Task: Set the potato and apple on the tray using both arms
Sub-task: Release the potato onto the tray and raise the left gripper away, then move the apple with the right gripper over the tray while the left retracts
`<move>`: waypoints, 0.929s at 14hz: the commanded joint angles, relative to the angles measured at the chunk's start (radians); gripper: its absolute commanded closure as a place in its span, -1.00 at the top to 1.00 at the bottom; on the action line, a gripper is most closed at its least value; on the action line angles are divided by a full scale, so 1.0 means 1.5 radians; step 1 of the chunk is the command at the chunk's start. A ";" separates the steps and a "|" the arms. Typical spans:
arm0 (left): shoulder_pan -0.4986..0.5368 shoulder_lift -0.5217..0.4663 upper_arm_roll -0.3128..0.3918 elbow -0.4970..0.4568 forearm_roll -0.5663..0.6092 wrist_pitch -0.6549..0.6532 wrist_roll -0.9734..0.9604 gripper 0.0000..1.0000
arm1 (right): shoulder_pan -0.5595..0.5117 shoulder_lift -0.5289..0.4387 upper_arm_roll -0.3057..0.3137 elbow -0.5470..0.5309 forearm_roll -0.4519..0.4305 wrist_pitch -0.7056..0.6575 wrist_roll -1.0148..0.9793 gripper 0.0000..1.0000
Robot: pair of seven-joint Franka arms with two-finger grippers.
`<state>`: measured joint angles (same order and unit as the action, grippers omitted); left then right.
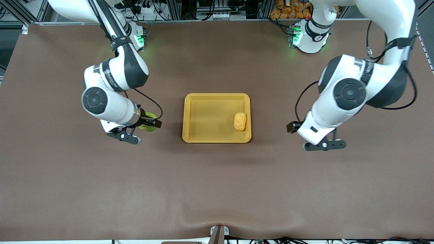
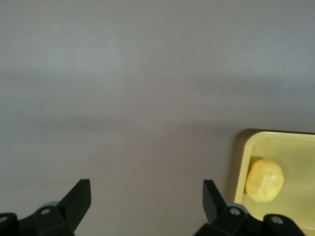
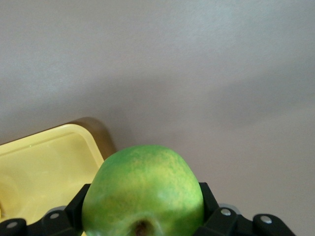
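Note:
The yellow-orange tray [image 1: 217,139] lies at the table's middle. The potato [image 1: 239,121] lies in it, near the rim toward the left arm's end; the left wrist view shows the potato [image 2: 264,180] and the tray's corner [image 2: 240,162]. My right gripper [image 1: 148,122] is shut on the green apple [image 1: 148,127] and holds it over the bare table beside the tray, toward the right arm's end. In the right wrist view the apple [image 3: 143,193] fills the jaws, with the tray [image 3: 81,133] close by. My left gripper [image 1: 294,126] is open and empty over the table beside the tray.
The whole table top is smooth and brown. Cables and orange items [image 1: 291,8] sit past the table's edge by the arm bases.

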<state>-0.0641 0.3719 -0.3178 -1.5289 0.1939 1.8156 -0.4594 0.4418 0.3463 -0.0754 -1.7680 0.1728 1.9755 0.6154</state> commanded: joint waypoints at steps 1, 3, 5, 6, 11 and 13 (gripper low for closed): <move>0.038 -0.040 -0.006 -0.005 0.009 -0.017 0.038 1.00 | 0.022 0.009 -0.006 0.001 0.010 0.016 0.030 -1.00; 0.064 -0.057 -0.006 -0.005 0.008 -0.017 0.084 1.00 | 0.034 0.017 -0.006 0.000 0.010 0.029 0.049 -1.00; 0.094 -0.074 -0.006 -0.005 0.008 -0.020 0.138 1.00 | 0.049 0.030 -0.005 0.001 0.010 0.044 0.079 -1.00; 0.100 -0.083 -0.006 -0.004 0.005 -0.029 0.158 1.00 | 0.062 0.036 -0.005 0.001 0.010 0.057 0.098 -1.00; 0.137 -0.134 -0.002 -0.004 -0.007 -0.075 0.161 1.00 | 0.126 0.088 -0.005 0.001 0.015 0.137 0.187 -1.00; 0.145 -0.151 -0.003 -0.004 -0.012 -0.097 0.163 1.00 | 0.146 0.108 -0.005 0.001 0.017 0.161 0.213 -1.00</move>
<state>0.1318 0.1817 -0.3167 -1.5251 0.1924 1.7051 -0.2319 0.6308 0.4862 -0.0738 -1.7726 0.1754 2.1895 0.8957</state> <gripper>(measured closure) 0.000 0.110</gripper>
